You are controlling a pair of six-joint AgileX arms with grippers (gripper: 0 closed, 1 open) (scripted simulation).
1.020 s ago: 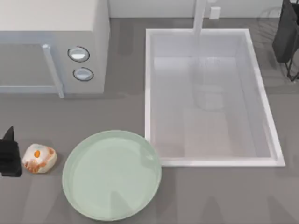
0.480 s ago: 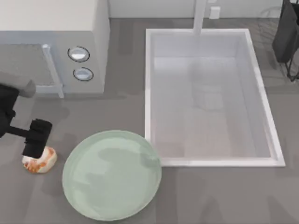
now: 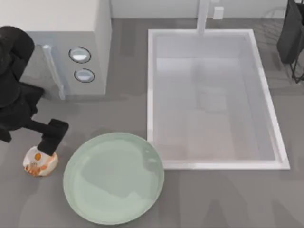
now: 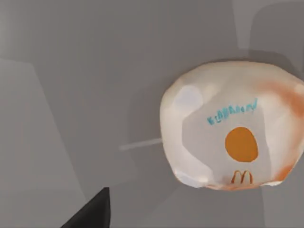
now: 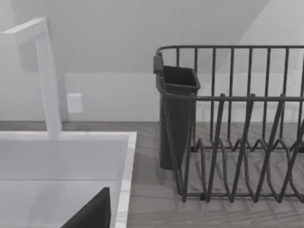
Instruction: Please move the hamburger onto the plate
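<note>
Even, bright light; soft shadows on the counter point(image 3: 213, 199); the views look perhaps slightly blurred.

bare bench point(image 3: 57, 204) lies between hamburger point(image 3: 40, 163) and plate point(image 3: 114, 177). the left gripper point(image 3: 49, 147) hangs over the hamburger. microwave point(image 3: 52, 42) blocks behind, sink point(image 3: 213, 99) walls the plate's right.

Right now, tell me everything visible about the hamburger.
The hamburger is a small rounded cream-white lump, looking paper-wrapped, with orange blotches, one orange dot, small blue lettering and a small arched logo. It sits on the grey counter at the table's left, apart from the mint-green plate. The left gripper hangs directly over its upper edge.
</note>
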